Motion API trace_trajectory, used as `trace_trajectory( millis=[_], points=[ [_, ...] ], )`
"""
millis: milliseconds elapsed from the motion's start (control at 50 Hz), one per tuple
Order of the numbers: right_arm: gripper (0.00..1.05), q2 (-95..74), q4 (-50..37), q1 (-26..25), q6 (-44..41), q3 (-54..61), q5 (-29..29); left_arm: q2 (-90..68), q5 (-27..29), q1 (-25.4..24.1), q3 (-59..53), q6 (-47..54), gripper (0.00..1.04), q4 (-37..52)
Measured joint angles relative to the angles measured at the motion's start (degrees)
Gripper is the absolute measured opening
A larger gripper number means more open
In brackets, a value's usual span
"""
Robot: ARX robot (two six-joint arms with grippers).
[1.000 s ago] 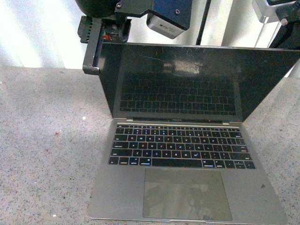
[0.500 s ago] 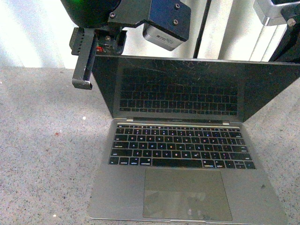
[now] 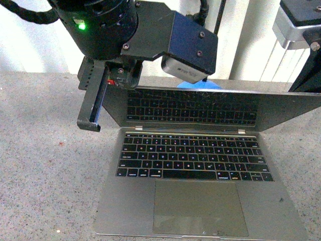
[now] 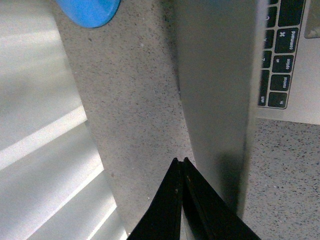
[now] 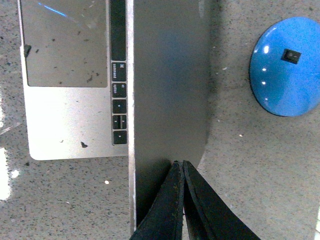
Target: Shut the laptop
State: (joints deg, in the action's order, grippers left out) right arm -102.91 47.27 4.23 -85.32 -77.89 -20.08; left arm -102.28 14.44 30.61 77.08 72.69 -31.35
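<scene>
Laptop (image 3: 200,173) sat on the speckled grey table (image 3: 45,165) in front of the robot. Its base lay flat and its lid (image 3: 190,105) was tipped well forward over the keyboard (image 3: 193,156), partway down. The black keys were mirrored in the glossy screen, and the trackpad (image 3: 198,207) lay bare below them.

The left arm (image 3: 125,30) hung over the lid's top left corner, with one black finger (image 3: 93,108) reaching down just outside the lid's edge. In the left wrist view the left jaws were pressed together with nothing between them, their tips over the grey back of the lid by its outer edge. Whether they touched the metal I could not tell.

The right arm (image 3: 301,22) showed only at the upper right of the front view. Its wrist view showed the right jaws likewise clenched and empty, tips meeting over the lid's back near the corner.

A blue disc (image 5: 289,66) lay on the table behind the lid, apart from it.
</scene>
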Motion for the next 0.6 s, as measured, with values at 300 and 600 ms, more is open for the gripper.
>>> trace_trajectory(
  millis=[300, 600],
  points=[
    [0.03, 0.92, -1.22, -0.2, 0.2, 5.81, -0.61, 0.46, -0.55, 0.57, -4.63, -0.79, 0.04, 1.53],
    [0.03, 0.94, -4.68, -0.2, 0.2, 10.78, -1.4, 0.66, -1.6, 2.32, -8.68, -1.81, 0.04, 4.22]
  ],
)
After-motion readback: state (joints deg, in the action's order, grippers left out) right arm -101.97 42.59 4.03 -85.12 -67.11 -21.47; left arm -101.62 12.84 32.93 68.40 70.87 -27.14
